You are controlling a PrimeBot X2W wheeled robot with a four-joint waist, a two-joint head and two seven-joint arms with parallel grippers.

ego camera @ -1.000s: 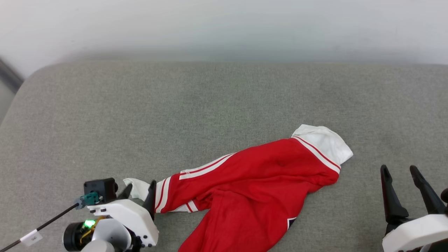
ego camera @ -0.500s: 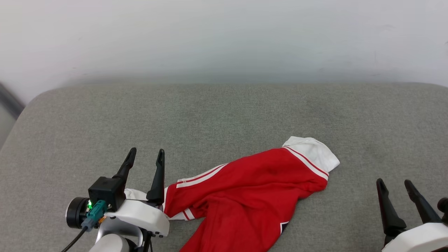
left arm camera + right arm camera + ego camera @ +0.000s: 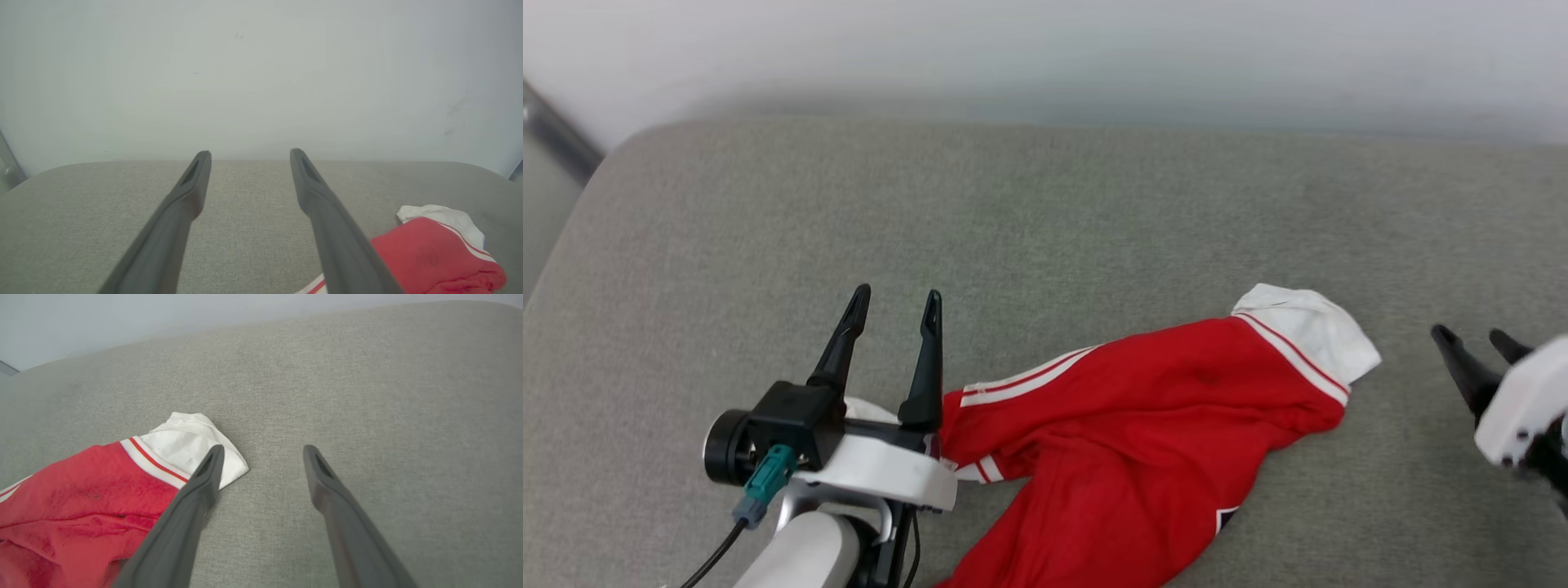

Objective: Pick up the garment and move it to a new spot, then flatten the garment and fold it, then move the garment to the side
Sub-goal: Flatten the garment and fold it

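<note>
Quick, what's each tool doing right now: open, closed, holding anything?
Left tool: open, holding nothing, beside the garment.
Right tool: open, holding nothing.

The red jersey-style cloth garment (image 3: 1143, 441) looks soft and matt, with a slightly fuzzy nap on the red and smoother white sleeve ends. The grey padded surface (image 3: 1045, 220) is covered in a coarse woven fabric, also matt. The left gripper (image 3: 894, 296) has dark, matt, plastic-looking fingers (image 3: 838, 353) and a smooth, slightly glossy white shell (image 3: 882, 474). The pale wall (image 3: 1045, 49) is smooth and matt.
</note>
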